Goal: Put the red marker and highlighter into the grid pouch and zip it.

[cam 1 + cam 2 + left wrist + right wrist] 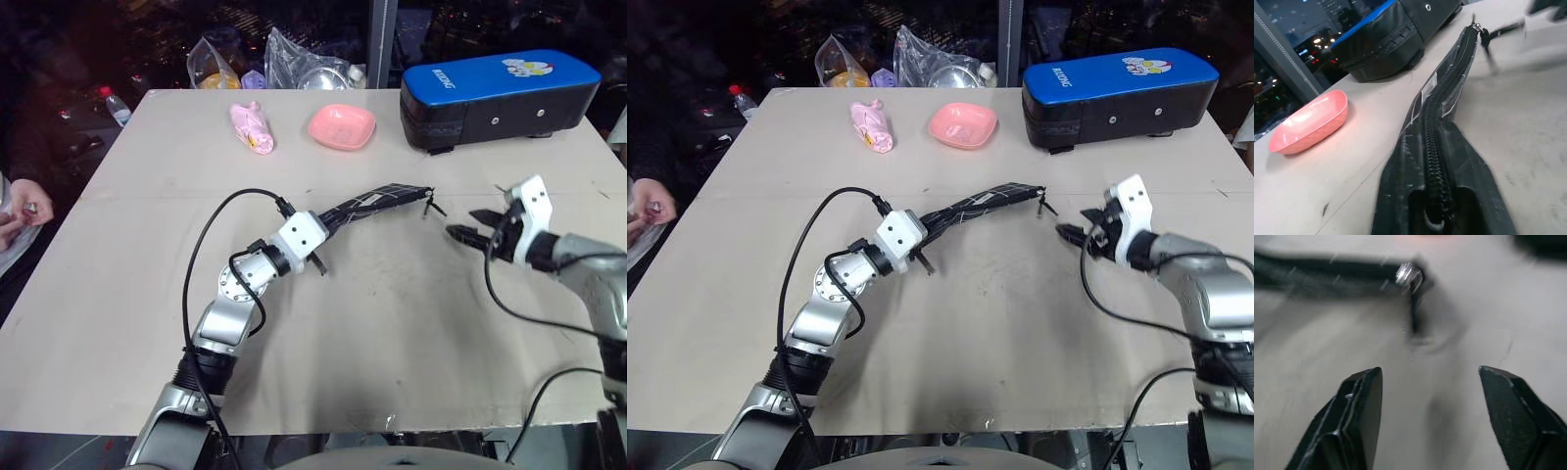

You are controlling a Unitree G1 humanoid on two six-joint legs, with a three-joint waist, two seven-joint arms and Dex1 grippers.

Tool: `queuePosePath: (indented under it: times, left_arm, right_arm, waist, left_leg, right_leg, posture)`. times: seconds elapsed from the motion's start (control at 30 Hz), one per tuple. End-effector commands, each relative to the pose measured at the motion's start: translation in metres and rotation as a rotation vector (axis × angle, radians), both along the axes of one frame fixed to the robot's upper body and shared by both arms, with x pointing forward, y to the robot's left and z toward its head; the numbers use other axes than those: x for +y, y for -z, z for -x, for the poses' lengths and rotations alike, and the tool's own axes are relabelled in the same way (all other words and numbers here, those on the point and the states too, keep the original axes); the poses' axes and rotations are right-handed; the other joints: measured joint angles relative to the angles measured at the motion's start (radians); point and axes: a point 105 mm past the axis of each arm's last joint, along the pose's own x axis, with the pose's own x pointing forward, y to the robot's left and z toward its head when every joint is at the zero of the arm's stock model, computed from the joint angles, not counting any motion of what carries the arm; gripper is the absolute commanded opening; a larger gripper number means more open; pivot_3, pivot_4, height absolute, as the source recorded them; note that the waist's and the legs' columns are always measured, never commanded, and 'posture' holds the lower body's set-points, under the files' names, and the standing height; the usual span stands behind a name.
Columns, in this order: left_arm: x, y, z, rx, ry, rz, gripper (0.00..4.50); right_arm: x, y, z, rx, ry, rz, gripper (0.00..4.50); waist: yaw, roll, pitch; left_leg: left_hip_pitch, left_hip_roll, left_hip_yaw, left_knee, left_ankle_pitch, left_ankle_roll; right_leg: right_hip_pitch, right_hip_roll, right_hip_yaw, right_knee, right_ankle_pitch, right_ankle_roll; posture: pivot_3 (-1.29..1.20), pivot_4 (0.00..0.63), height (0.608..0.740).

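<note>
Zipper closure appears complete: the grid pouch (377, 204) is held up above the table (411, 333) with its zipper pull (429, 204) at the far end, the right gripper (468, 227) just beside that pull with jaws spread and empty, and the left gripper (323, 230) at the pouch's near end, holding it. Marker and highlighter are presumably inside; withdraw both arms level, avoiding the pull. Behind the pouch stand a pink bowl (342, 125), a blue-topped case (498, 99) and a pink packet (252, 126), none obstructing.
</note>
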Motion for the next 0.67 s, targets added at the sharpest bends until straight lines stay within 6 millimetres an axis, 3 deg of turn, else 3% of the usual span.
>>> queuePosePath:
  times: [0.03, 0.13, 0.2, 0.27, 0.5, 0.67]
  left_arm:
    - [0.012, 0.0, 0.009, 0.014, 0.005, -0.027, 2.29]
    - [0.021, 0.009, 0.025, 0.139, 0.022, 0.017, 3.64]
    - [0.027, 0.013, 0.038, 0.22, 0.02, 0.067, 4.49]
    - [0.037, 0.017, 0.052, 0.302, -0.001, 0.11, 4.5]
    - [0.073, 0.049, 0.091, 0.493, -0.128, 0.104, 4.5]
    - [0.081, 0.057, 0.097, 0.485, -0.18, 0.073, 4.5]
  right_arm:
    - [-0.014, -0.01, 0.009, -0.185, -0.069, 0.035, 3.13]
    - [-0.026, 0.003, 0.013, -0.145, -0.131, 0.009, 3.13]
    - [-0.038, 0.01, 0.013, -0.121, -0.137, 0.025, 3.68]
    - [-0.046, 0.015, 0.016, -0.114, -0.157, 0.037, 4.42]
    - [-0.058, 0.02, 0.02, -0.13, -0.235, 0.035, 4.47]
    - [-0.06, 0.023, 0.015, -0.132, -0.252, 0.029, 4.47]
  waist:
    - [-0.006, 0.0, 0.0]
    - [-0.011, 0.0, 0.0]
    - [-0.007, 0.0, 0.0]
    - [-0.006, 0.0, 0.0]
    - [-0.001, 0.0, 0.0]
    - [0.006, 0.0, 0.0]
  left_leg:
    - [0.0, 0.0, 0.0, 0.0, 0.0, 0.0]
    - [0.001, 0.001, 0.001, 0.0, 0.0, 0.0]
    - [0.001, 0.001, 0.001, -0.001, 0.0, 0.0]
    - [0.001, 0.002, 0.001, 0.0, 0.0, 0.0]
    - [0.003, 0.002, 0.002, -0.001, 0.0, 0.0]
    - [0.004, 0.002, 0.004, 0.0, 0.0, 0.0]
  right_leg:
    - [0.0, 0.0, 0.0, 0.0, 0.0, 0.0]
    - [0.0, 0.001, 0.001, 0.0, 0.0, 0.0]
    - [0.0, 0.0, 0.001, 0.0, 0.0, 0.0]
    - [0.0, 0.0, 0.001, 0.0, 0.0, 0.0]
    - [0.001, 0.0, 0.002, -0.001, -0.003, -0.004]
    - [0.002, -0.001, 0.003, -0.001, -0.003, -0.005]
  posture:
    - [0.0, 0.15, 0.726]
    - [0.0, 0.15, 0.726]
    - [0.0, 0.15, 0.726]
    - [0.0, 0.15, 0.726]
    - [0.0, 0.15, 0.726]
    - [0.0, 0.15, 0.726]
